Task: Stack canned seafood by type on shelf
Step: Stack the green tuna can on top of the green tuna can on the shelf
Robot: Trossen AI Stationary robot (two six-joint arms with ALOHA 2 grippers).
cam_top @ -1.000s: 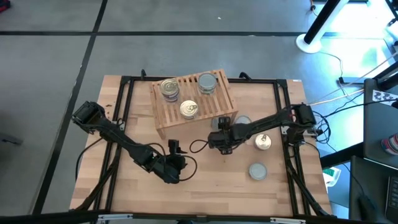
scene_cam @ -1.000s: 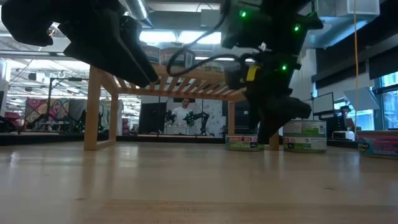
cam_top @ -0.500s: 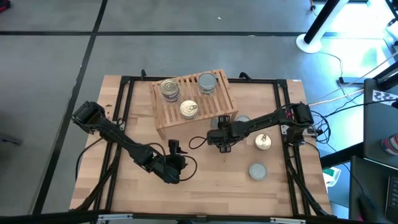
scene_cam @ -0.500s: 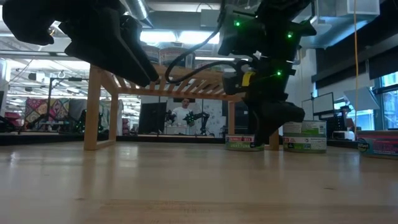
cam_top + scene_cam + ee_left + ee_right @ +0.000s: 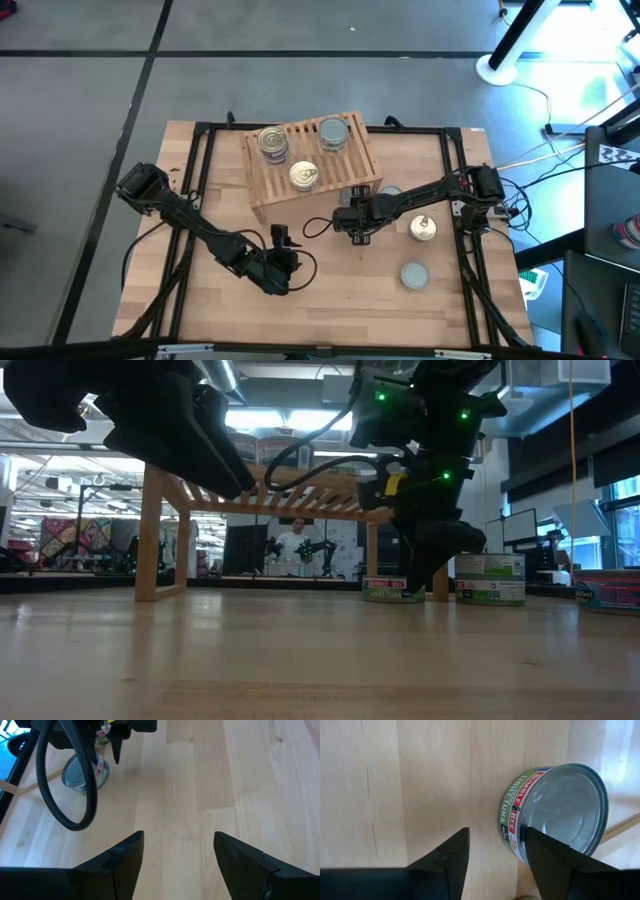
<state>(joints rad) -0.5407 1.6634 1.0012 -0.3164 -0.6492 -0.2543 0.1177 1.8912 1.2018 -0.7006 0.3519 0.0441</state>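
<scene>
High view, catalogued left to right.

1. Left claw (image 5: 283,262): low over the bench (image 5: 330,300), near its front; fingers spread apart, holding nothing.
2. Shelf (image 5: 312,160): slatted rack at the bench's rear; three tins (image 5: 304,177) on top.
3. Right claw (image 5: 357,222): just off the shelf's front right corner, fingers parted beside a silver-topped tin (image 5: 555,810); not gripping it.
4. Gold-topped tin (image 5: 424,229): on the bench, right of that claw.
5. Grey-topped tin (image 5: 414,273): nearer the front.
</scene>
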